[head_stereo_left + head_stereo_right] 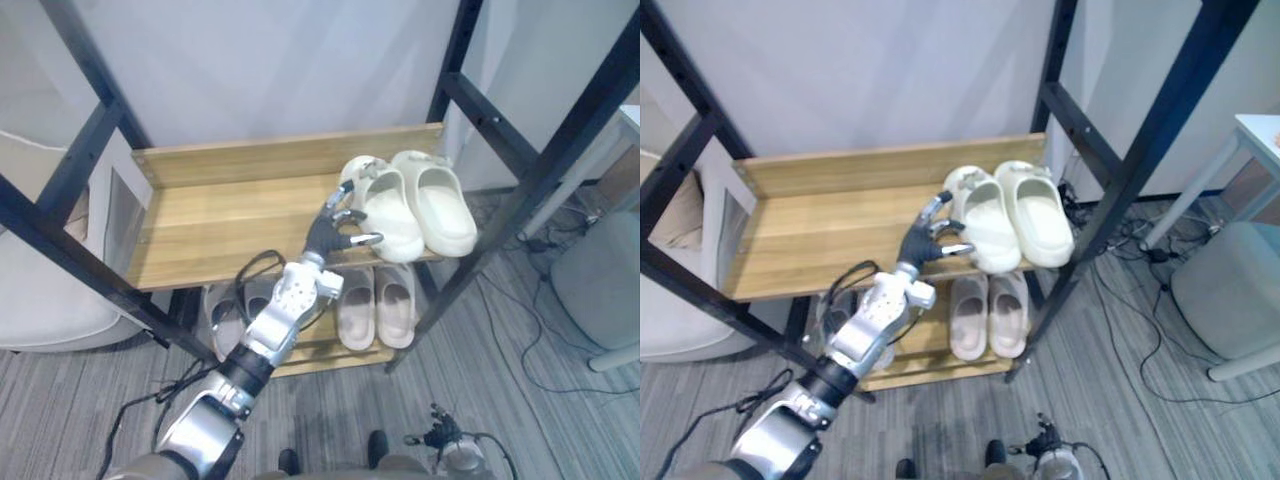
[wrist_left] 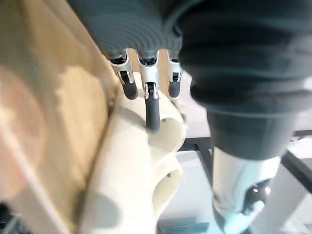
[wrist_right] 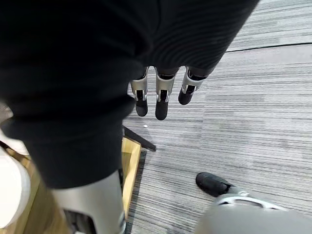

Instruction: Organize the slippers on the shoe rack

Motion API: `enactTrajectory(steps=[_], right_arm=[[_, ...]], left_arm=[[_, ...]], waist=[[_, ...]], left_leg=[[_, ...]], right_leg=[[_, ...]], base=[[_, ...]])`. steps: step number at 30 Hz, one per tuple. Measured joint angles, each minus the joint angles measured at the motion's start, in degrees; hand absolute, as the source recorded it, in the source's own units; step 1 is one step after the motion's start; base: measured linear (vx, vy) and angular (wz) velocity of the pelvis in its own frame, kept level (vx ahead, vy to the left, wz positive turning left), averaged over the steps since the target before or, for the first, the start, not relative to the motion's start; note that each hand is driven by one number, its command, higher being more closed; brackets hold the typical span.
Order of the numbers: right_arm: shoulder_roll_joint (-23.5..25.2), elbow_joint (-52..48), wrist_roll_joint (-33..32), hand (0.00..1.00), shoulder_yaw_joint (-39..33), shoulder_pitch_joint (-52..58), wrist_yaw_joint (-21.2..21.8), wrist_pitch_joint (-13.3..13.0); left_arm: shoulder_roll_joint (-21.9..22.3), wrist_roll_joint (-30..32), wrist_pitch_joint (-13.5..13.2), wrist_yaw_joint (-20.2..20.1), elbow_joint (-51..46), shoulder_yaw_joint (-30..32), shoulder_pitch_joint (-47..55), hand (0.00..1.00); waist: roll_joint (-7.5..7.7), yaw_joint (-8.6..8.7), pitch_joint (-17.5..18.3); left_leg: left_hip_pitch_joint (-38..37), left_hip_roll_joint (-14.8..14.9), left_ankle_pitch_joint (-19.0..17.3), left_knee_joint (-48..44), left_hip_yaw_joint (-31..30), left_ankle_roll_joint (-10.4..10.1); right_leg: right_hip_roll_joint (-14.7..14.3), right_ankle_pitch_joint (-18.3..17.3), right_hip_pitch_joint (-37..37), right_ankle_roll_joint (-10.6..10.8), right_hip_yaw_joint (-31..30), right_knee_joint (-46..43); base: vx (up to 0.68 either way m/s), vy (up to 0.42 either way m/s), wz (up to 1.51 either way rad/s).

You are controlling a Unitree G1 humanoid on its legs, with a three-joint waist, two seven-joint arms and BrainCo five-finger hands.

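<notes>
Upper shelf (image 1: 230, 220): we see bare wood across the left and middle of the frame.
Grey pair (image 1: 218, 312): at lower left of centre, on the lower shelf (image 1: 300, 362), sit what we take to be grey slippers. The arm covers most of them, so we cannot say how they lie.
Left hand (image 1: 335, 228): at mid-frame, its fingers are loosely spread and clamp nothing. The tips rest on the left cream slipper (image 1: 392, 218).
Cream slippers: the left one and the right cream slipper (image 1: 445, 208) stand right of centre at the upper shelf's right end. They are side by side and touching, with their heels at the front edge.
Beige pair (image 1: 357, 308): directly below the cream slippers, on the lower shelf, set neatly together.
Right hand (image 3: 162, 105): at the bottom right of the head views, it hangs low over the floor (image 3: 253, 97). Its fingers are relaxed and hold nothing.
Progress: we judge the tidying nearly done. Every slipper is on the rack, and the left cream slipper may need a last nudge.
Hidden: the upper shelf cuts off the beige toes and the back of the lower shelf.
</notes>
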State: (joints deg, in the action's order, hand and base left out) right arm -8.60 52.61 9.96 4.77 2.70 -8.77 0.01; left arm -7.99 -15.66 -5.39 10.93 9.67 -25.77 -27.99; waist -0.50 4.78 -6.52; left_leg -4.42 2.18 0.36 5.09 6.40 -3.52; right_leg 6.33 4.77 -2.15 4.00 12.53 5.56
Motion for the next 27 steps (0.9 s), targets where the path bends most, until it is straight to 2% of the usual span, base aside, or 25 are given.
enactTrajectory(steps=[3,6,9,12,15,18,20,23,27], right_arm=[[0.1,0.0,0.0,0.0,0.2,-0.5,0.2,0.0],[1.5,0.9,-0.1,0.0,1.1,-0.6,0.4,0.0],[2.4,1.4,-0.9,0.0,2.8,-0.7,1.0,0.0],[2.9,3.3,-1.0,0.0,2.8,-1.8,1.0,0.1],[2.8,3.3,-1.0,0.0,3.5,-1.8,1.0,0.2],[2.9,3.4,-0.9,0.0,4.7,-1.6,1.0,0.3],[3.2,3.4,-0.9,0.0,4.7,-1.6,1.0,0.3],[3.6,3.4,-0.9,0.0,4.7,-1.6,1.0,0.3],[4.0,3.4,-0.9,0.0,4.7,-1.4,1.1,0.3]], left_arm=[[-0.5,-2.3,-0.5,-1.2,-7.3,-0.3,2.5,0.0],[-1.7,-4.9,-0.9,-3.5,-15.3,-4.0,5.3,0.0],[-1.7,-7.1,-1.6,-5.6,-19.8,-6.8,8.7,0.0],[-1.6,-9.4,-1.6,-8.7,-22.0,-9.4,13.9,0.0],[-1.8,-11.1,-1.4,-10.2,-21.5,-11.1,18.2,0.0],[-1.9,-11.6,-0.6,-12.4,-17.3,-12.5,23.7,0.0],[-1.9,-11.5,0.2,-12.8,-10.4,-11.9,26.9,0.0],[-1.7,-10.2,1.9,-12.9,0.5,-8.6,30.6,0.0],[-1.4,-3.9,2.5,-12.4,13.2,-3.3,32.2,0.0]], waist=[[0.0,-0.28,0.0],[-0.13,-1.81,0.4],[-0.47,-2.38,0.9],[-1.27,-2.73,1.9],[-1.52,-2.89,2.1],[-1.22,-3.1,2.7],[-1.06,-3.78,2.7],[-0.66,-3.94,2.7],[0.52,-4.03,2.3]], left_leg=[[0.1,0.0,0.1,-0.2,-1.3,0.1],[0.6,-0.1,0.1,-0.8,-2.2,0.1],[1.0,-0.2,-0.1,-1.4,-2.4,0.3],[1.2,-0.4,-0.1,-1.4,-2.6,0.4],[0.7,-0.5,-0.1,-1.4,-3.1,0.4],[0.4,-0.6,-0.1,-1.4,-3.9,0.4],[0.4,-0.5,0.0,-1.4,-4.0,0.3],[0.4,-0.5,0.0,-1.4,-4.1,0.3],[-0.1,-0.5,-0.1,-1.4,-4.4,0.3]], right_leg=[[0.1,0.0,-0.8,0.0,1.5,0.0],[0.5,-0.1,-1.0,0.0,2.1,0.0],[0.6,-0.2,-1.1,0.1,2.5,-0.2],[0.7,-0.2,-1.0,0.1,2.8,-0.3],[0.7,-0.3,-1.7,0.2,3.0,-0.3],[0.7,-1.2,-2.0,0.8,4.0,0.0],[0.7,-1.3,-2.1,0.8,4.1,0.0],[0.6,-1.3,-2.1,0.8,4.1,0.0],[0.6,-1.4,-3.0,0.6,4.5,0.0]], base=[[-0.02,-0.013,0.21],[-0.03,-0.001,0.13],[-0.04,-0.003,0.09],[-0.01,0.003,0.05],[-0.01,-0.005,0.04],[-0.04,-0.009,0.13],[-0.01,-0.005,0.04],[0.0,0.0,0.0],[0.02,0.001,0.04]])
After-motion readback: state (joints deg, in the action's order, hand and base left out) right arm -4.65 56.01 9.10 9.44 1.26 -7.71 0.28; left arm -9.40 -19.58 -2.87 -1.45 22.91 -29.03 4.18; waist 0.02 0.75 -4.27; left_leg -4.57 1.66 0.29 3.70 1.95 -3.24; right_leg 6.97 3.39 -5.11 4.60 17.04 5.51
